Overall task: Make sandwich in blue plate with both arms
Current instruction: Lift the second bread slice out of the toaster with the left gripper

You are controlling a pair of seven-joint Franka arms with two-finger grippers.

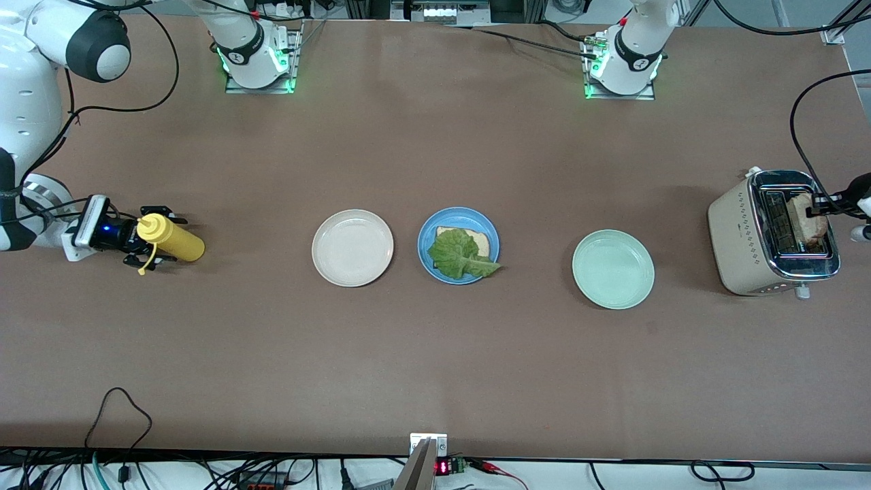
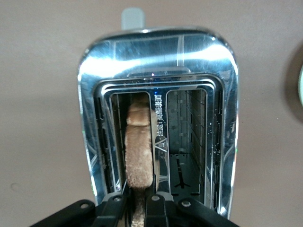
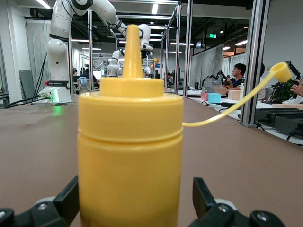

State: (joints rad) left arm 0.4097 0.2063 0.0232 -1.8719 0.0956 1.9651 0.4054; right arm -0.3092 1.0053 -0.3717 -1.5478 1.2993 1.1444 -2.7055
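Left gripper: clamped on the bread slice in the toaster.
Right gripper: jaws wide apart around the mustard bottle.
Blue plate: mid-table, bearing bread and lettuce leaf.

We see a yellow squeeze bottle standing upright between the right gripper's spread fingers, its cap dangling on a strap. The beige toaster sits under the left gripper. A beige plate and a mint green plate lie well apart from both grippers.
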